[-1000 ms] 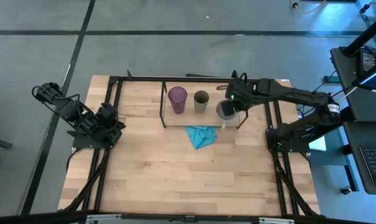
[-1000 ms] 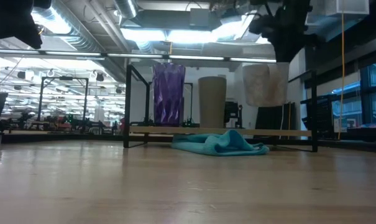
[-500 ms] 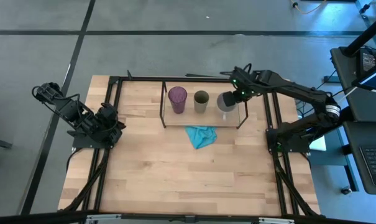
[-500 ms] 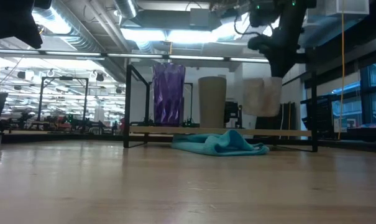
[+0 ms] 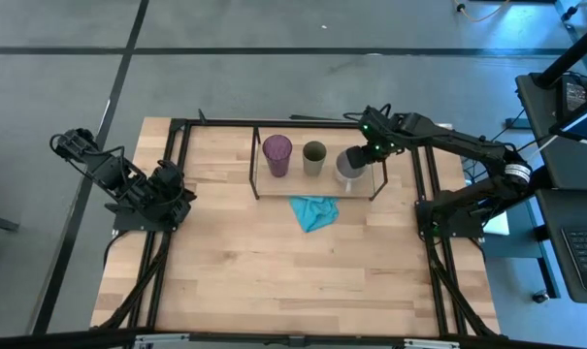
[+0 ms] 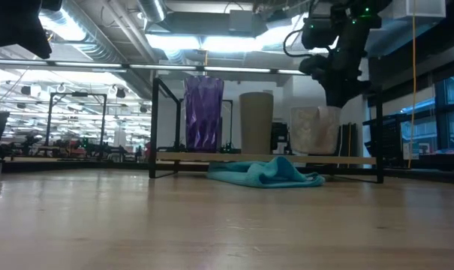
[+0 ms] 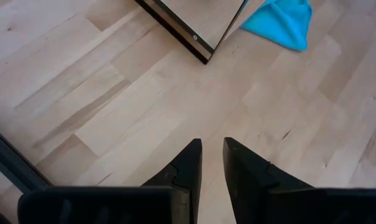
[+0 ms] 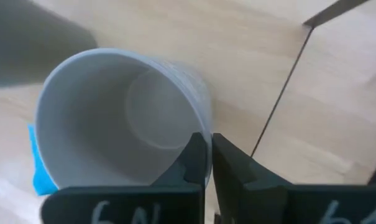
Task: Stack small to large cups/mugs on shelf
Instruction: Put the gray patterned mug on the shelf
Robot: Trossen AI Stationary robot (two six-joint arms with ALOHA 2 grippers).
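1. On the shelf, at the far middle of the table, three vessels stand in a row: purple tumbler at left, olive-green cup in the middle, grey mug at right.
2. Right gripper is at the mug's rim; in the right wrist view the fingers are pinched almost together on the mug wall, one inside and one outside.
3. The low view shows the mug's base down at board level (whether fully seated, cannot tell).
4. Left gripper waits over bare table at the left, fingers slightly parted, holding nothing.
5. Progress, as judged: all three vessels are at the shelf; letting go of the mug and pulling the arm back are left.
6. Count: one tumbler, one cup, one mug, one shelf, one teal cloth (lying just near of the shelf).
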